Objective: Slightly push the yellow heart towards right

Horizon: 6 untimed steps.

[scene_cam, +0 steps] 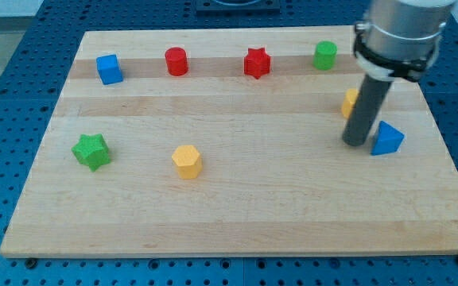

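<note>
Yellow hexagon (pixel 187 160) lies nearest; far right of it, my tip (pixel 356 143) touches down just beside the half-hidden yellow heart (pixel 348 102), poised for pushing; no tool to open.

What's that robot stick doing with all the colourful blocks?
It is a robot arm that pushes blocks around a wooden board with a dark rod. Right now my tip sits at the view's right, just left of a blue triangle block. A yellow block, partly hidden behind the rod, is the one it is meant to nudge right. The other blocks sit away from the rod.
</note>
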Tool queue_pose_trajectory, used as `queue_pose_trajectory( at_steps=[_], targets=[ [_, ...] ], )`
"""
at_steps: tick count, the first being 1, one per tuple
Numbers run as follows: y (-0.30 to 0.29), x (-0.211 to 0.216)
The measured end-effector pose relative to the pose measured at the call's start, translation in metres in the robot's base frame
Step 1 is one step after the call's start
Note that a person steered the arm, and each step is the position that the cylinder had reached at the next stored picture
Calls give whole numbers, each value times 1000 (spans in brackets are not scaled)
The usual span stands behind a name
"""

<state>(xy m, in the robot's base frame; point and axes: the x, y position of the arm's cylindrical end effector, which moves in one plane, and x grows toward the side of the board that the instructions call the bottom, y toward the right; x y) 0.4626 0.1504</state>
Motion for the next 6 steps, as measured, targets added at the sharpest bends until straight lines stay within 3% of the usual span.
queue_pose_trajectory(
  at_steps=[2,3,6],
  targets=[
    [-26,-47],
    [-26,-90],
    [36,-90]
  ],
)
